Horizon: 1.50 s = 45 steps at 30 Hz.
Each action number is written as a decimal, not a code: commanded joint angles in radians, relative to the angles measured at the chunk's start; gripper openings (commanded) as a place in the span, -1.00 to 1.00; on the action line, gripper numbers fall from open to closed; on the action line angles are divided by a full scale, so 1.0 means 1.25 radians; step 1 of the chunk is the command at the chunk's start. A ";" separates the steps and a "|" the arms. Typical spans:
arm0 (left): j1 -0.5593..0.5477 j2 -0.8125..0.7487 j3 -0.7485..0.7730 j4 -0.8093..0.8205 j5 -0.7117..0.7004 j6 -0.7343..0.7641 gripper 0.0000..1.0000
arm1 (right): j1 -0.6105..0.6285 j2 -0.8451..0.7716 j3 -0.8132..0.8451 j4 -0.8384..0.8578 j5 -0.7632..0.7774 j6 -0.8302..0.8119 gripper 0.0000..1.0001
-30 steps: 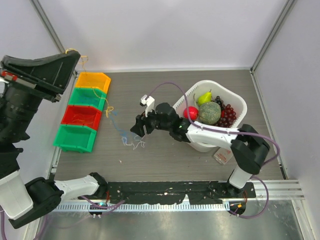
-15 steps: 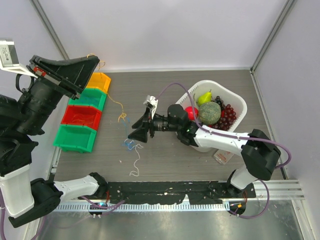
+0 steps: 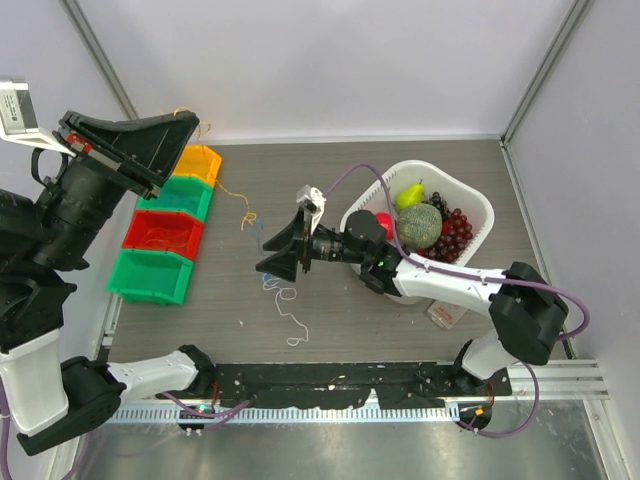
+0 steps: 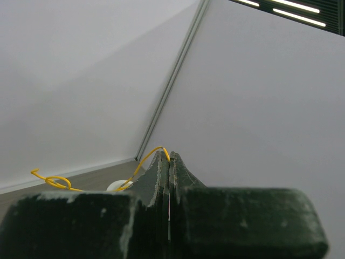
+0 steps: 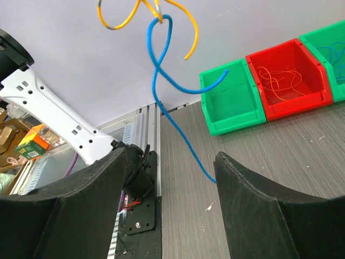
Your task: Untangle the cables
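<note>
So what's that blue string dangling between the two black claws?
The blue wire is thin, limp and smooth, plastic-coated by its look. Its top loops over an orange-yellow wire, from which it hangs twisted. One free end curls toward the green bin; the other stretch slants down between the open fingers of the right gripper toward the table, seemingly touching neither finger.

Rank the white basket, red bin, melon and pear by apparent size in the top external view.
Largest to smallest:
1. white basket, clearly the biggest
2. red bin
3. melon
4. pear, smallest, and partly hidden by other fruit
The fruit sits raised in the basket, slightly nearer the camera, but the order holds.
</note>
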 commanded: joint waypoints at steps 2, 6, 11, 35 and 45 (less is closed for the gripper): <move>0.002 0.002 0.007 0.043 0.013 -0.002 -1.00 | 0.000 0.007 0.058 0.018 0.043 -0.051 0.43; 0.002 0.010 0.018 0.038 0.016 -0.002 -1.00 | 0.001 0.031 0.093 -0.002 0.059 -0.069 0.42; 0.002 0.011 0.019 0.039 0.017 0.000 -1.00 | 0.000 0.052 0.108 0.010 0.064 -0.077 0.40; 0.004 0.018 0.042 0.034 -0.007 0.002 -1.00 | -0.032 0.316 0.101 -0.188 0.322 0.028 -0.99; 0.002 0.011 0.030 0.031 -0.005 0.001 -1.00 | -0.038 0.184 0.161 -0.372 0.290 -0.060 -0.06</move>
